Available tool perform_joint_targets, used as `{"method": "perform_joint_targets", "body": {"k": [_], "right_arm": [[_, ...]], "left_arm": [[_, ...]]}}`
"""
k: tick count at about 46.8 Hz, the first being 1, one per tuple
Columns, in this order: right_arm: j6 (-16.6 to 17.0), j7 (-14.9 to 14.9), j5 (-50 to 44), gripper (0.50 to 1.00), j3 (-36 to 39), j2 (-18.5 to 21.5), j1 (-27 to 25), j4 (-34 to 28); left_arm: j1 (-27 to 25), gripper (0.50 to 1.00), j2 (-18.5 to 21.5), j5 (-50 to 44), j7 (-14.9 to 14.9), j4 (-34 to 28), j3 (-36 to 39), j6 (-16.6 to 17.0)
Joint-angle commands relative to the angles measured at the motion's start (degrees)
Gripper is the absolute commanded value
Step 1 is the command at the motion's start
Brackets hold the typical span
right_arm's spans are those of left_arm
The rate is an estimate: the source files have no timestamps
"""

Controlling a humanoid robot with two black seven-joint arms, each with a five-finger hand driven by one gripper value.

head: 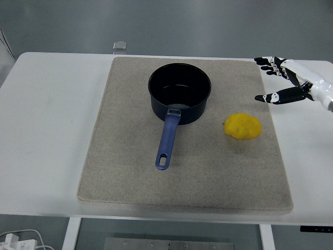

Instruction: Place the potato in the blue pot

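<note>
One potato (242, 126) lies long axis left-right, beside the blue pot (179, 93).

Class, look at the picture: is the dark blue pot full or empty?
Empty: the dark blue pot shows a bare interior, and the yellow potato lies outside it on the beige mat.

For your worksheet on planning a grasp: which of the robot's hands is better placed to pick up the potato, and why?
The right. The right hand hangs open just beyond the mat's right edge, close to the potato, which lies right of the pot. No left arm is in view.
</note>
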Motion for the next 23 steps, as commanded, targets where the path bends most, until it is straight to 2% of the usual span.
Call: {"method": "perform_joint_targets", "body": {"k": [1, 12, 23], "right_arm": [[0.16, 0.05, -2.24, 0.942, -0.92, -2.36, 0.0, 3.63], [-0.37, 0.05, -3.65, 0.942, -3.21, -1.84, -1.76, 4.52], [-2.39, -0.04, -8.57, 0.942, -3.56, 2.82, -4.75, 1.09]], "left_arm": [[0.0, 1.0, 0.0, 0.0, 0.01, 0.02, 0.0, 0.0], [0.0, 1.0, 0.0, 0.0, 0.01, 0.02, 0.0, 0.0], [0.0, 1.0, 0.0, 0.0, 0.01, 0.02, 0.0, 0.0]]}}
